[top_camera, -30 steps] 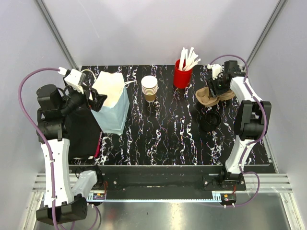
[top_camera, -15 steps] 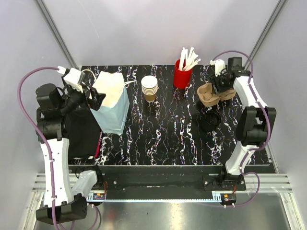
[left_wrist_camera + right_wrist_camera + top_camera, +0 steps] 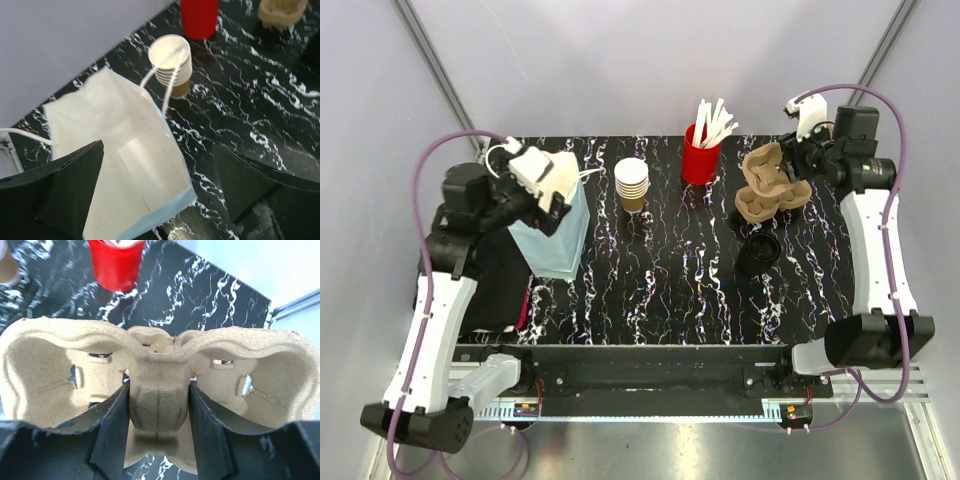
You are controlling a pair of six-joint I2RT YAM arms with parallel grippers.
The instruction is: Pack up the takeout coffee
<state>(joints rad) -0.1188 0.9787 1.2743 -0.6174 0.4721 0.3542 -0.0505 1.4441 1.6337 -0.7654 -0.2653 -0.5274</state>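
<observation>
The two black fingers point(image 3: 112, 440) of the right gripper point(image 3: 159, 427) are squeezing the middle bump of a tan cardboard cup carrier point(image 3: 50, 370) with round pockets. One finger is pressing on each side of the bump, so this gripper is holding the cup carrier tight. The cup carrier is tipping up on its edge in front of these fingers, and I cannot tell if it is touching the black table with white swirly lines point(image 3: 660, 285). Past the fingertips and a bit to one side, a shiny red cup point(image 3: 116, 262) is standing on the table with white sticks point(image 3: 715, 118) poking out of it. The takeout coffee point(image 3: 757, 255) is sitting on the table near these fingers, just beside the low end of the cup carrier on the side closer to the robot. From above only its round black plastic lid is showing, and nothing is gripping it. The two black fingers point(image 3: 65, 187) of the left gripper point(image 3: 159, 146) are spreading wide apart and holding nothing. A white paper bag with pale blue sides point(image 3: 125, 145) is standing between and under them, and I cannot tell if they are touching it. Just past the bag, ahead of the fingertips, a stack of brown paper cups point(image 3: 171, 65) with white insides is standing on the table.
</observation>
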